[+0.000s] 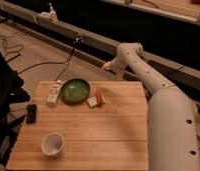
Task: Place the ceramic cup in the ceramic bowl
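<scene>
The white ceramic cup stands upright near the front left of the wooden table. The green ceramic bowl sits at the back left of the table. My white arm reaches from the right over the table's back edge, and my gripper is at its end, beyond the table's far edge, to the right of the bowl and far from the cup. It holds nothing that I can see.
A small white-and-red block lies just right of the bowl. A white power strip lies left of the bowl. A black device lies at the table's left edge. Cables run on the floor behind.
</scene>
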